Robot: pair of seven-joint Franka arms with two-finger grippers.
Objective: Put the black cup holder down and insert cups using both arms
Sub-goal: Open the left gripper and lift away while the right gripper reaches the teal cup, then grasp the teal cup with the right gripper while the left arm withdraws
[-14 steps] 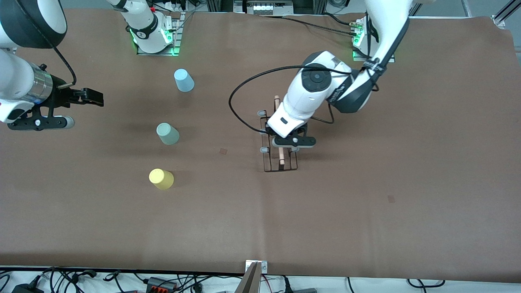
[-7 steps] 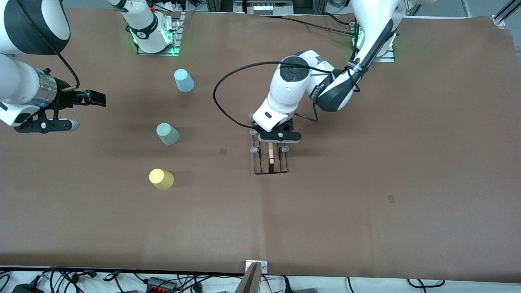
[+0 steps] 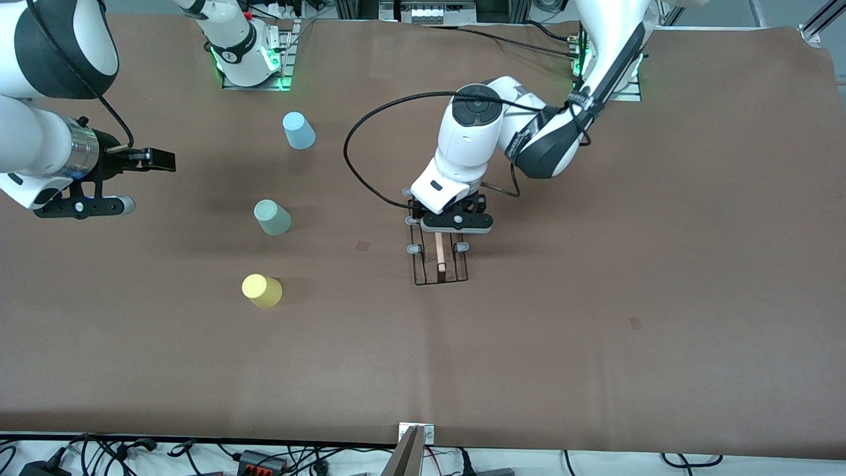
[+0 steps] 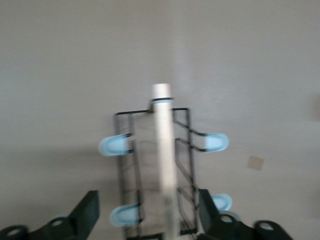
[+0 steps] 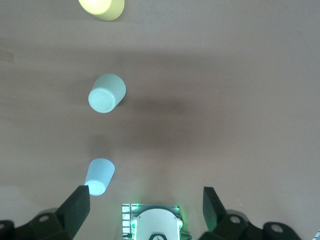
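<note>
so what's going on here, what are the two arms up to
The left gripper is over the black cup holder, which stands near the middle of the table; its fingers are open on either side of the wooden handle, not gripping it. The right gripper waits open in the air at the right arm's end. The blue cup, green cup and yellow cup are on the table, none on the holder yet.
</note>
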